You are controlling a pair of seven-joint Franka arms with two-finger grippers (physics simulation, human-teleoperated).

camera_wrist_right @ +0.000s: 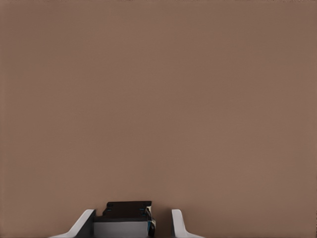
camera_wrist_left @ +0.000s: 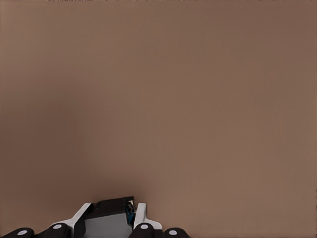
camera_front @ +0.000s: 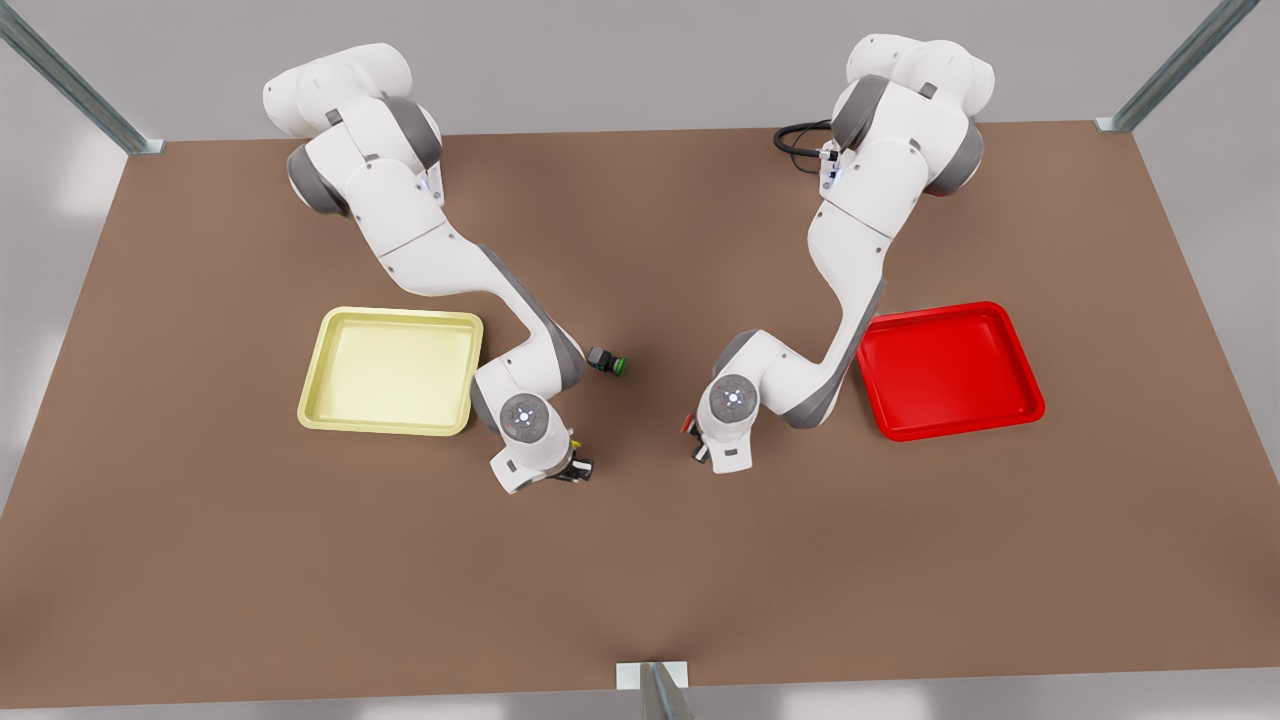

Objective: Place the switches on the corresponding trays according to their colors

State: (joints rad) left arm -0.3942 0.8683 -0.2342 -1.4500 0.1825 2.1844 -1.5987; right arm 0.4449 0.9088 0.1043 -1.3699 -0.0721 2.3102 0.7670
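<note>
Underneath everything, a brown table [camera_front: 640, 560]. Rising from its far edge, two white Franka arms, one on the front view's left [camera_front: 440, 260] and one on the front view's right [camera_front: 850, 250], both bent down toward the middle.

Flat on the table, a pale yellow tray [camera_front: 318, 400] just beside the first arm's wrist, and a bright red tray [camera_front: 1020, 400] just beside the second arm's elbow.

Seen from its wrist, the left gripper [camera_wrist_left: 114, 208] pinched against both sides of a dark switch body [camera_wrist_left: 111, 206].

Seen from its wrist, the right gripper [camera_wrist_right: 132, 213] parted wider, another dark body [camera_wrist_right: 126, 210] against one finger, clear of the other.

Cannot tell which arm is which.

Peeking beside the front-left wrist, a yellow cap [camera_front: 576, 445]; beside the other wrist, a red cap [camera_front: 686, 424].

Lying alone between the arms, a green-capped switch [camera_front: 607, 361].
</note>
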